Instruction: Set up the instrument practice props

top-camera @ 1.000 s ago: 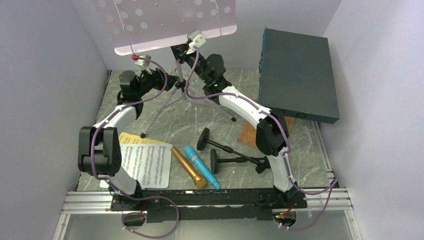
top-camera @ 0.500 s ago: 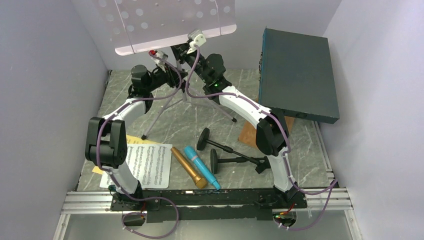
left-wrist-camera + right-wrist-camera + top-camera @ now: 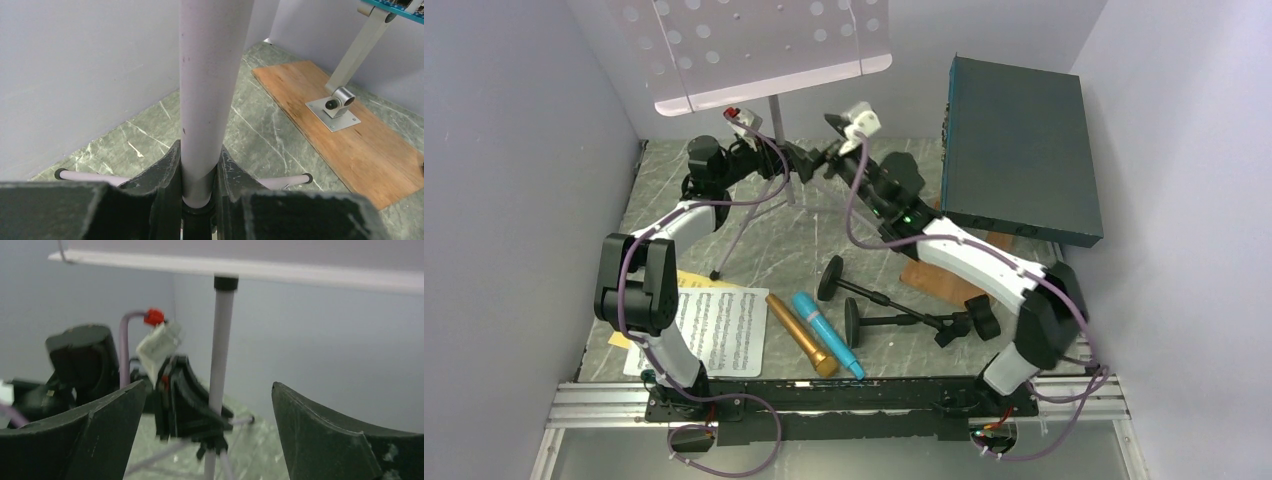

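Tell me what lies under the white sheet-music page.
A yellow page pokes out from under the white sheet-music page along its far edge. The rest is covered, so whether anything else lies beneath cannot be told.

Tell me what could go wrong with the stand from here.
Only the left gripper clamps the pole, low down; the right gripper is open and off it, so the wide desk on top may sway or tip. If it tips forward, it could hit the mic holders lying below.

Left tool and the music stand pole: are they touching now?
Touching. The left wrist view shows the left tool closed on the pole, both fingers pressed against it with no gap.
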`<state>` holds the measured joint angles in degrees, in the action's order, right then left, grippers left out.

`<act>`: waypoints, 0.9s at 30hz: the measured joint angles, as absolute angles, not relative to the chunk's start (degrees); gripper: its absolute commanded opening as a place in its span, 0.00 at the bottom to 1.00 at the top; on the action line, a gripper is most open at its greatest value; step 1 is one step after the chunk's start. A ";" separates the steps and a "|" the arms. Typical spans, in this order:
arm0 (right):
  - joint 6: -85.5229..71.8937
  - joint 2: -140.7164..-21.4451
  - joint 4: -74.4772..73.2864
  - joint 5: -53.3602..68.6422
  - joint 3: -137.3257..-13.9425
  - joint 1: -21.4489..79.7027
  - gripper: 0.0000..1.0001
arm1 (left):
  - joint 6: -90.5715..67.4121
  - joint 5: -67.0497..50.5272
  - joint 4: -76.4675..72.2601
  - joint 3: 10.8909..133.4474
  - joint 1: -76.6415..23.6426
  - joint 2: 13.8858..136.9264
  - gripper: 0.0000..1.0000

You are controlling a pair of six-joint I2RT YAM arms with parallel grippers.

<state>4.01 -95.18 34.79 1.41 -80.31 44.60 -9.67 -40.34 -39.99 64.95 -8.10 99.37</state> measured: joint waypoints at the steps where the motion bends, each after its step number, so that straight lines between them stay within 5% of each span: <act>1: 3.77 -92.25 34.74 0.36 -76.77 44.75 0.89 | -9.67 -40.27 -39.94 64.95 -8.14 99.37 0.00; 10: -4.12 -88.01 27.83 -8.97 -66.15 45.19 0.57 | -9.69 -38.65 -39.09 64.95 -8.88 99.26 0.00; 20: -16.14 -100.77 25.78 -4.54 -70.43 45.12 0.51 | -8.62 -37.87 -35.44 64.95 -9.06 97.78 0.00; 27: -19.11 -107.20 25.61 -3.99 -77.43 45.30 0.37 | -8.43 -38.20 -34.83 64.93 -9.06 97.54 0.00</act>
